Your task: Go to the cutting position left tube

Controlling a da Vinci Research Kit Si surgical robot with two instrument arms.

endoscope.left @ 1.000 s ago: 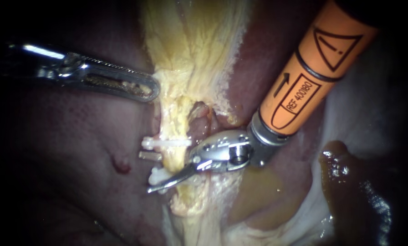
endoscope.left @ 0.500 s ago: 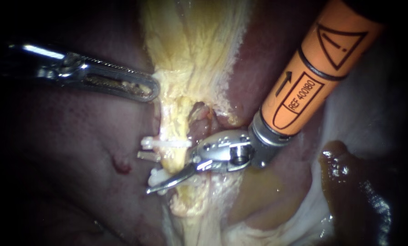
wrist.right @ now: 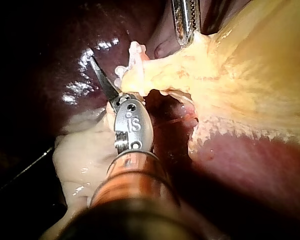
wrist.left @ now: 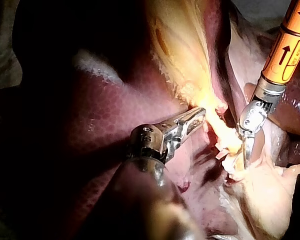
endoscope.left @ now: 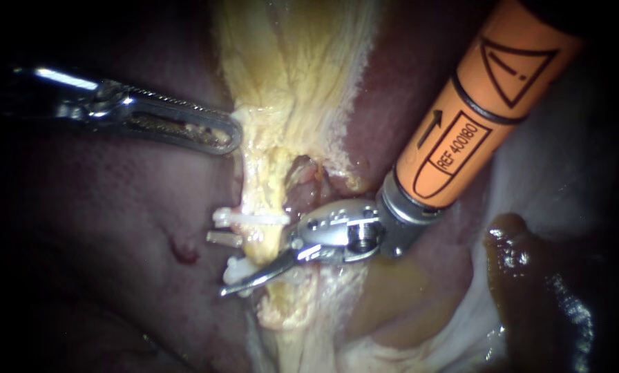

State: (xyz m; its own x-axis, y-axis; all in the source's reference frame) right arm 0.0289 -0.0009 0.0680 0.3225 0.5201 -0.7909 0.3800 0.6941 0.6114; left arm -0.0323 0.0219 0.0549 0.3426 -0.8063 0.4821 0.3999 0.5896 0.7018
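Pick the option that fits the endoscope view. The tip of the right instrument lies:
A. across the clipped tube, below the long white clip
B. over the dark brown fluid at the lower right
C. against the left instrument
A: the right instrument reaches across the yellowish tube, with its tip just below the long white clip.

orange black-marked right shaft (endoscope.left: 475, 117), possibly dark left shaft (wrist.left: 150, 200)

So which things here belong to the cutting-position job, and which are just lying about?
Job in hand:
right instrument, its tip at the tube
clipped tube
white clips

Just there:
left instrument, off by the yellow tissue
liver
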